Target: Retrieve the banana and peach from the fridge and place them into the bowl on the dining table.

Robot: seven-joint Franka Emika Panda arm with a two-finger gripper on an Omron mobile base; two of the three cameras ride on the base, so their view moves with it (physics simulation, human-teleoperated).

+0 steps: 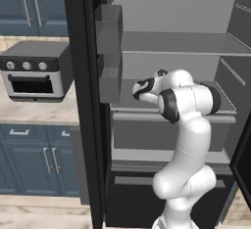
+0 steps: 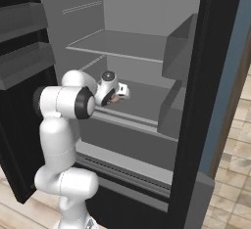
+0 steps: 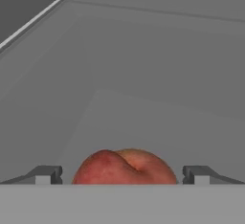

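I have the arm reaching into the tall black double-door fridge [image 1: 88,101], its doors swung wide, with the hand over the light grey middle shelf [image 2: 147,101]. In the hand view the small round orange-red peach [image 3: 125,167] sits on that shelf, squarely between the two dark fingertips [image 3: 47,175], and the gripper [image 3: 122,176] stands fully open with a clear gap on each side of the fruit. From the right base view I can just make out a speck of orange [image 2: 116,99] under the hand, so the peach lies about beneath the wrist, toward the front of the shelf.

As I judge it, this is the approach to grasp the peach, early in the task, with no fruit yet taken out. I cannot pick out the banana from here.

To do this well, I would keep the fruit centred and ease the hand on until the fingers straddle its widest part, not just the top, since a round fruit will squirt out of a shallow pinch. I would close gently and evenly, as a lopsided touch could roll it toward the back wall. Then I would lift a little before drawing back, clearing the shelf lip and the grey door bins [image 1: 109,52].
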